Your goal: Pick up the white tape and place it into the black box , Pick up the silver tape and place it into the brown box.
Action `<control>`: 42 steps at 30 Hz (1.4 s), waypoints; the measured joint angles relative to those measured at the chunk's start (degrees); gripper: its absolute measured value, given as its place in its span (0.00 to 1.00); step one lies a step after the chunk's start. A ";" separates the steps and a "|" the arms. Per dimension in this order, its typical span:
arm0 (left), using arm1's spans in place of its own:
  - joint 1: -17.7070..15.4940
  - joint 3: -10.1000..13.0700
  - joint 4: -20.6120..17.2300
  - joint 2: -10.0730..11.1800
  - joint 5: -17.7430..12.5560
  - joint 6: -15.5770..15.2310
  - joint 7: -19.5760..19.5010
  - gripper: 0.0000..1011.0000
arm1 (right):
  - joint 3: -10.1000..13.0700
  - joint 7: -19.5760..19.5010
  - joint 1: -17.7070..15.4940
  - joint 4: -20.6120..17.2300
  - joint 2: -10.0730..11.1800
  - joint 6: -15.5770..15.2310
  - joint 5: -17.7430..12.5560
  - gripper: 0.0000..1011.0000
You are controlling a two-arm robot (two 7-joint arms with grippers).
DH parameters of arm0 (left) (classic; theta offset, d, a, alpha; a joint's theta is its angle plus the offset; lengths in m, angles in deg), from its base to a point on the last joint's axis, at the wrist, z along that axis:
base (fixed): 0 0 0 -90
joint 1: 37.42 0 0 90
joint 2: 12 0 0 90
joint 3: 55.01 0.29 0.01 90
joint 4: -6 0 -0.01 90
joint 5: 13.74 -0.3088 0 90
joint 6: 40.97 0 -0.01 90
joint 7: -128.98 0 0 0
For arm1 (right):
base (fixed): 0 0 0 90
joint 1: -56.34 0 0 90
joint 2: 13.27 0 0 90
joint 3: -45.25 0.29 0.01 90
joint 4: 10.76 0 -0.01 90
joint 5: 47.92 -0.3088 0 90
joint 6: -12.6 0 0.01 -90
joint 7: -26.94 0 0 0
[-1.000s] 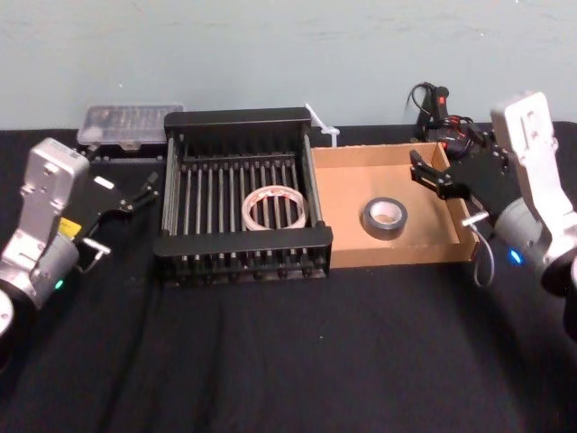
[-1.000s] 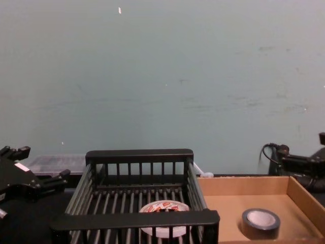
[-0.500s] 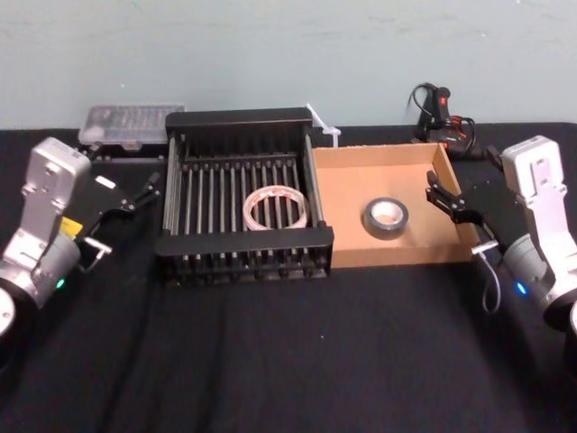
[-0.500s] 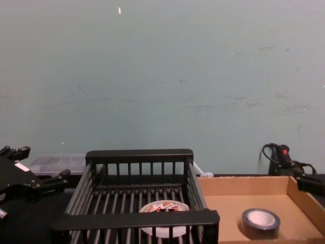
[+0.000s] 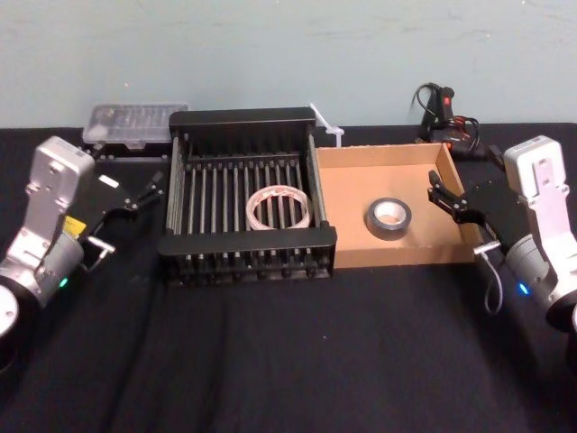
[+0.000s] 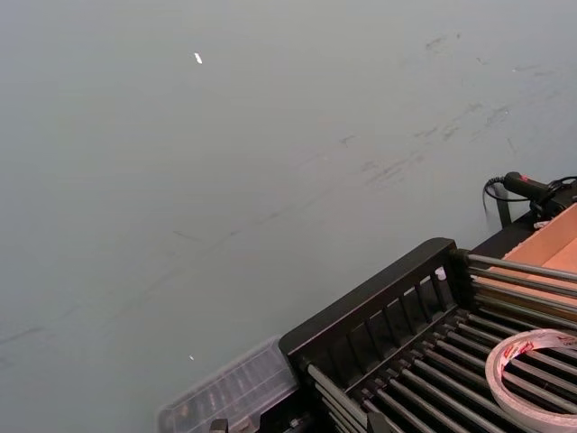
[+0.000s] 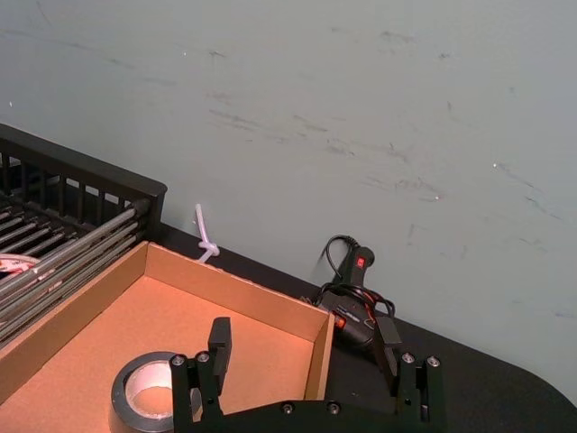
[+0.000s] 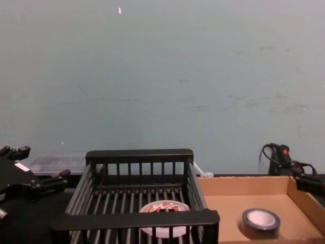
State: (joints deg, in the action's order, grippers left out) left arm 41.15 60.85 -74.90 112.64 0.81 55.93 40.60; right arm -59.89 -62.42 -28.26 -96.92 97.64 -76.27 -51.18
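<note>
The white tape lies flat on the slatted floor of the black box, its red marks plain in the chest view. Inside the brown box to the right lies the silver tape, also flat. My right gripper hangs open by the brown box's right wall, apart from the silver tape, with nothing between its fingers. Left of the black box, my left gripper rests open and holds nothing.
A clear plastic case sits behind the left gripper. A black corded tool lies behind the brown box's far right corner, and a white zip tie between the boxes at the back. Bare black cloth covers the table's front half.
My right arm has sunk slightly, still by the brown box's right wall. Both tapes and the left arm have stayed put.
</note>
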 joint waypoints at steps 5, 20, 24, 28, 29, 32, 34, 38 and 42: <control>0.00 0.00 0.00 0.00 0.00 0.00 0.00 0.99 | -0.03 0.02 0.02 0.00 0.03 0.01 0.00 0.99; 0.00 0.00 0.00 0.00 0.00 0.00 0.00 0.99 | -0.10 0.03 0.09 0.00 0.07 0.03 0.00 0.99; 0.00 0.00 0.00 0.00 0.00 0.00 0.00 0.99 | -0.10 0.03 0.09 0.00 0.07 0.03 0.00 0.99; 0.00 0.00 0.00 0.00 0.00 0.00 0.00 0.99 | -0.10 0.03 0.09 0.00 0.07 0.03 -0.01 0.99; 0.00 0.00 0.00 0.00 0.00 0.00 0.00 0.99 | -0.10 0.03 0.09 0.00 0.07 0.03 0.00 0.99; 0.00 0.00 0.00 0.00 0.00 0.00 0.00 0.99 | -0.10 0.03 0.09 0.00 0.07 0.03 0.00 0.99; 0.00 0.00 0.00 0.00 0.00 0.00 0.00 0.99 | -0.10 0.03 0.09 0.00 0.07 0.03 -0.01 0.99; 0.00 0.00 0.00 0.00 0.00 0.00 0.00 0.99 | -0.10 0.03 0.09 0.00 0.07 0.03 0.00 0.99; 0.00 0.00 0.00 0.00 0.00 0.00 0.00 0.99 | -0.10 0.02 0.09 0.00 0.07 0.03 0.00 0.99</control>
State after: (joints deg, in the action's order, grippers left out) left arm 41.16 60.85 -74.90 112.64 0.81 55.93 40.60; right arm -59.99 -62.39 -28.18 -96.93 97.71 -76.24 -51.18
